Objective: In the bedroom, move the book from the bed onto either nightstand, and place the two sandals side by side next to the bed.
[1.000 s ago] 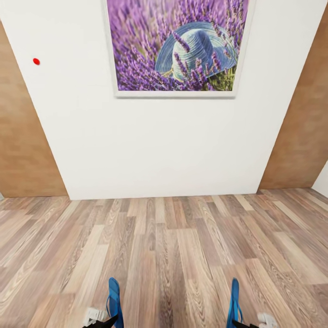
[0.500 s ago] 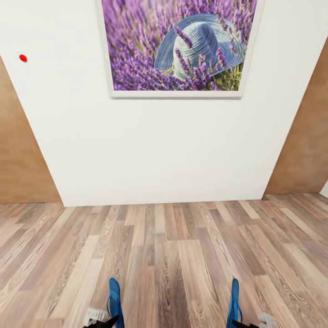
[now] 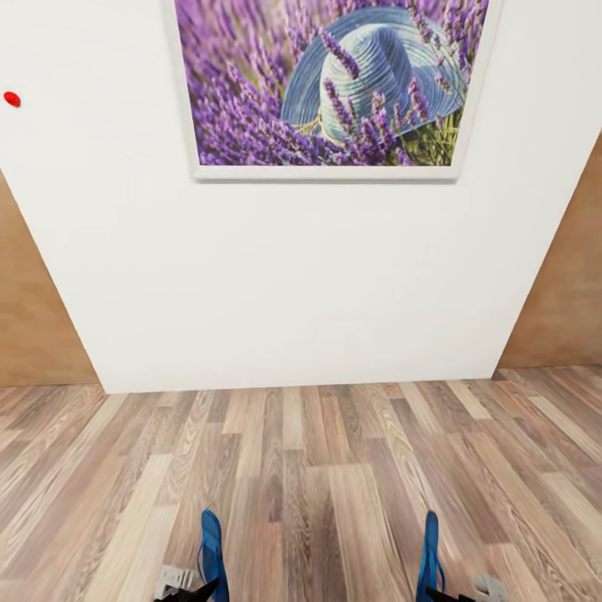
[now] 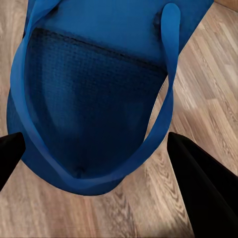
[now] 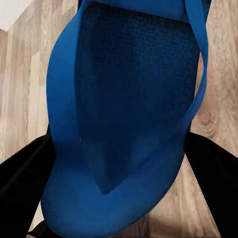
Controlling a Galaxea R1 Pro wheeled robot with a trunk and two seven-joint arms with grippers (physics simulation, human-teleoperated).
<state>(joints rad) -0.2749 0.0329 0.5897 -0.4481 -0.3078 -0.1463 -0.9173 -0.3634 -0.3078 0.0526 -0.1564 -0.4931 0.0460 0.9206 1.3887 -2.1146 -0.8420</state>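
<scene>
At the frame's bottom edge, the left tool (image 3: 194,592) and right tool (image 3: 445,594) are each gripping one blue sandal (image 3: 211,553) (image 3: 431,552) above the plank floor (image 3: 318,477).

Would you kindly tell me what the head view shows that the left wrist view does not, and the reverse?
Head view alone: a white wall, a framed lavender-and-hat picture, a small red dot and a second bright blue flip-flop at the right end effector. Left wrist view alone: the thin toe strap up close, between the left end effector fingers. Both: the left flip-flop and the wood plank floor.
</scene>
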